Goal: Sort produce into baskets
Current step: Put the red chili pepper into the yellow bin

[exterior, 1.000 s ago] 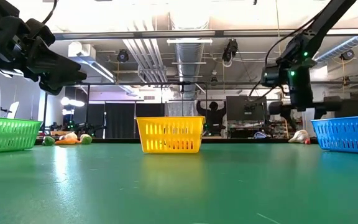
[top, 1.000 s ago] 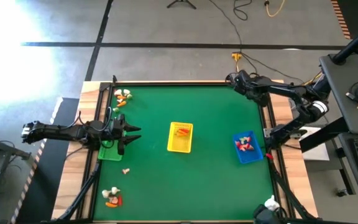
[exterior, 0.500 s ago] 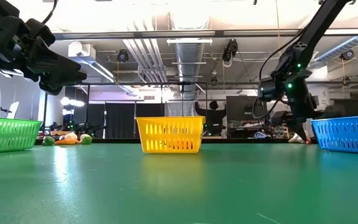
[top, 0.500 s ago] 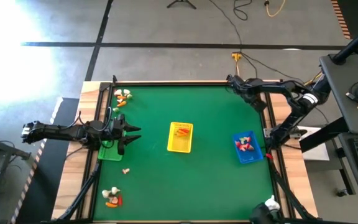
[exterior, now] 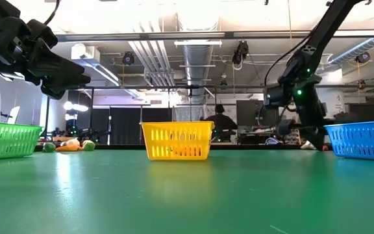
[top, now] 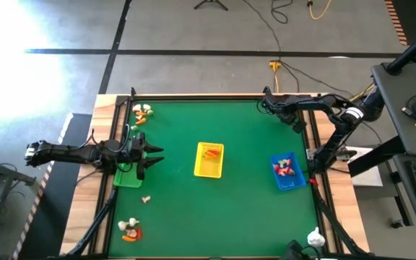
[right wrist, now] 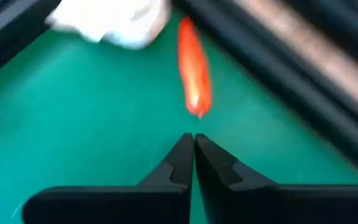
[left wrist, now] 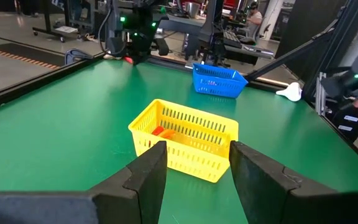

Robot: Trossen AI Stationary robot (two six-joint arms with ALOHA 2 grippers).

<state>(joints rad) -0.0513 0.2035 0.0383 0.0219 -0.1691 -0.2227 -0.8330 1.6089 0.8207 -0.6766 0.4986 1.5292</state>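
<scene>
Three baskets stand on the green table: green (top: 127,175) at the left, yellow (top: 209,159) in the middle, blue (top: 287,172) at the right. Orange pieces lie in the yellow one, red-and-white pieces in the blue one. Loose produce lies at the far left (top: 143,110) and near left (top: 130,230); one piece (top: 146,198) lies alone. My left gripper (top: 154,155) hangs open above the green basket. My right gripper (right wrist: 193,138) is shut and empty at the table's far right corner (top: 264,95). It points at an orange-red piece (right wrist: 193,68) and a white piece (right wrist: 114,18).
The dark frame rail (right wrist: 303,81) runs close behind the two corner pieces. A white thing (top: 315,236) lies on the mat at the near right. A person (exterior: 221,123) stands in the room behind the table. Open green mat lies between the baskets.
My right gripper has gone down and a little toward the table's left edge, into the far right corner, while its arm has swung round behind it.
</scene>
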